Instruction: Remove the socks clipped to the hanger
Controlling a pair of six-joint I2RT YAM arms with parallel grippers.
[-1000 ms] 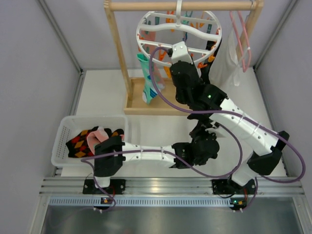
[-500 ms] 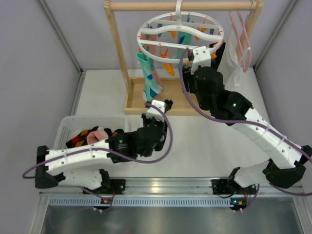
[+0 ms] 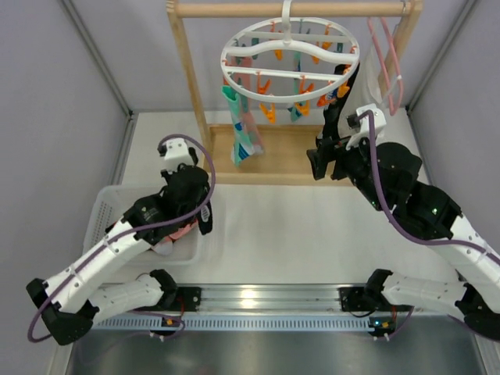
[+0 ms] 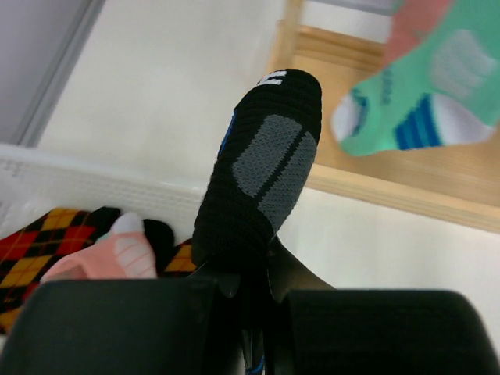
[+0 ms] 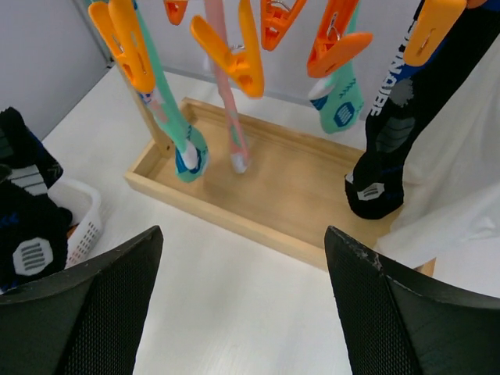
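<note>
One black sock with a grey patch (image 4: 262,164) sits pinched in the closed left gripper (image 4: 254,273) at the rim of a white plastic basket (image 4: 78,183). A teal-mint sock (image 5: 185,137), a pink sock (image 5: 232,117) and a second black sock (image 5: 391,133) hang clipped to the white round plastic hanger (image 3: 287,27); the right gripper (image 5: 242,242) stands wide, holding nothing.

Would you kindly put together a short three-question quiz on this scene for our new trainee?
1. True or false: the right gripper is open.
2. What does the left gripper hold? A) a teal sock B) a black sock C) a towel
3. Fill in: the clipped black sock hangs from the hanger by an ____ clip.
Key: 1 true; 2 B; 3 orange.
</note>
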